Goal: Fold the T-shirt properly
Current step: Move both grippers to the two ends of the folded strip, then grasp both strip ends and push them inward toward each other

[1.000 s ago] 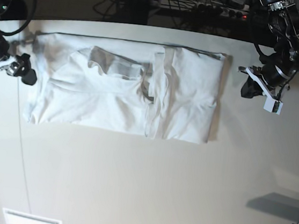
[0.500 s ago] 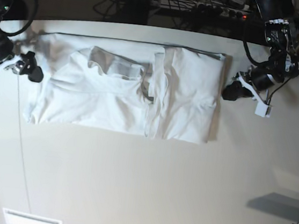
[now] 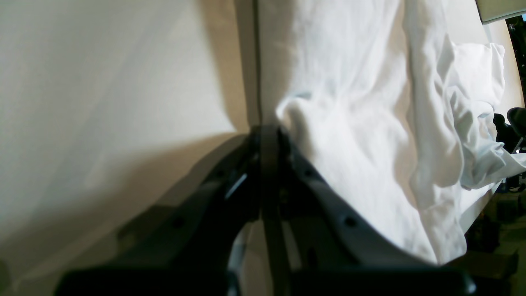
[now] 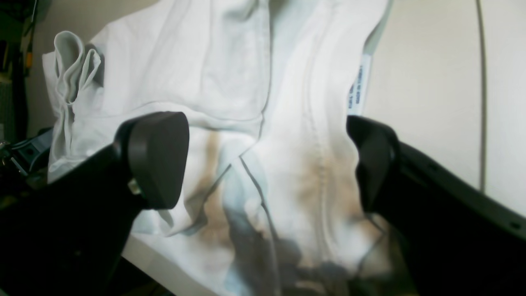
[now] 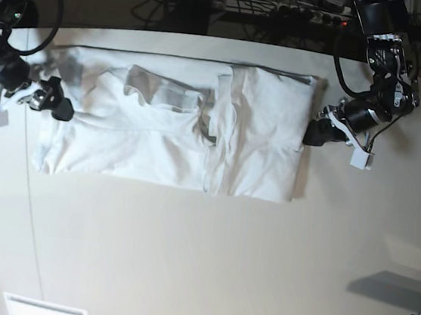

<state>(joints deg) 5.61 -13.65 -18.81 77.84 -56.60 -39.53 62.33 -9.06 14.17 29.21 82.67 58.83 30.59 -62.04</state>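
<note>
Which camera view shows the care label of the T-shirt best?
The right wrist view: the care label hangs at the T-shirt's edge, print visible but unreadable. The base and left wrist views do not show it clearly.

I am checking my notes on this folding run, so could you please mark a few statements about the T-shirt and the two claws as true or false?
1. The right claw stands wide open over the T-shirt. True.
2. The left claw is wide open. False: its tips are shut together at the shirt's edge; whether they pinch cloth cannot be told.
3. The T-shirt lies crumpled in a ball. False: it lies spread as a wide rectangle with parts folded inward.
4. The two claws are at opposite ends of the T-shirt. True.
5. A small label shows at the shirt's edge in the right wrist view. True.
6. The T-shirt hangs over the near edge of the table. False: bare tabletop lies in front of it.
</note>
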